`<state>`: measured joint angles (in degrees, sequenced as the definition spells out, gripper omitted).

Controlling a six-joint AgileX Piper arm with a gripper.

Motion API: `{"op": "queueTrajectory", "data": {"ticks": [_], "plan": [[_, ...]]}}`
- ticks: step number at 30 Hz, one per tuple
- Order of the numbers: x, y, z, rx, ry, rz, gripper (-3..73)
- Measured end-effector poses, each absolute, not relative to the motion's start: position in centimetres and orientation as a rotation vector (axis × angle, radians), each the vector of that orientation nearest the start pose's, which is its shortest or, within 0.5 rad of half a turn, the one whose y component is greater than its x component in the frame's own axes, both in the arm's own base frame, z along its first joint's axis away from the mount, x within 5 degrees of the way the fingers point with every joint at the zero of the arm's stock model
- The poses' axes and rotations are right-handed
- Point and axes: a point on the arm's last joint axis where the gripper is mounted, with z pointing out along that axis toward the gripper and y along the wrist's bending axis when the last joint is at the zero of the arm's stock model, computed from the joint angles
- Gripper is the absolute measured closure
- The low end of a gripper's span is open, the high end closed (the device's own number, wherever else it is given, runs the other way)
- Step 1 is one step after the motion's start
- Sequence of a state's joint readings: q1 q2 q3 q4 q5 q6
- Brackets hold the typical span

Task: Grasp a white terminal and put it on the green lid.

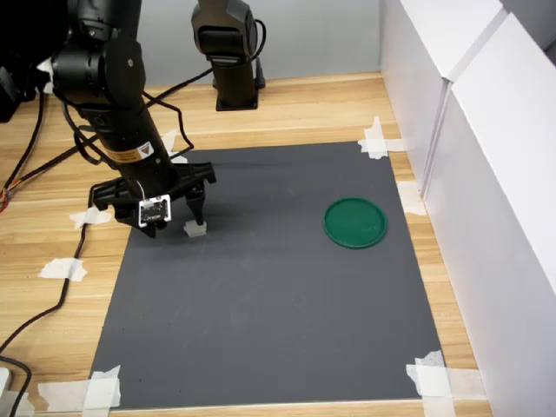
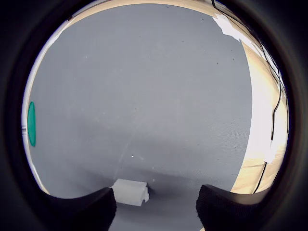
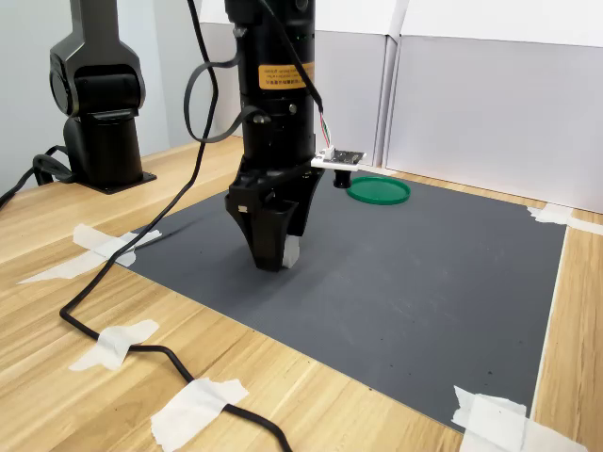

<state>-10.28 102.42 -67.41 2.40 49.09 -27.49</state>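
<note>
In the wrist view the white terminal point(image 2: 130, 191) lies on the dark grey mat point(image 2: 144, 96), just beside one fingertip point(image 2: 91, 211) of the hand point(image 2: 156, 211), whose fingers are spread with nothing between them. It looks like a light, stiff plastic block, probably slick, best pinched across its flat sides. Its long axis runs roughly across the gap, stepped end toward the other finger. The green lid point(image 1: 354, 223) sits well apart, toward the first exterior view's right. The wooden bench point(image 1: 304, 104) lies beyond.
</note>
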Motion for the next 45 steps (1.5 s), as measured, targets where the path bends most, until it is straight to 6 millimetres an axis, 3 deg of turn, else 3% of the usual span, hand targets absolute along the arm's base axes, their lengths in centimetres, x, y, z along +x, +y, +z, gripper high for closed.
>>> {"op": "queueTrajectory", "data": {"ticks": [14, 31, 38, 45], "plan": [[33.8, -5.8, 19.4, -0.404, 2.938, -0.029, -0.6], [33.2, -5.7, 20.8, -0.402, 2.925, -0.035, -0.5], [33.3, -4.1, 20.8, -0.449, 2.933, -0.004, -0.5], [33.2, -4.1, 21.0, -0.444, 2.929, -0.003, -0.5]]}}
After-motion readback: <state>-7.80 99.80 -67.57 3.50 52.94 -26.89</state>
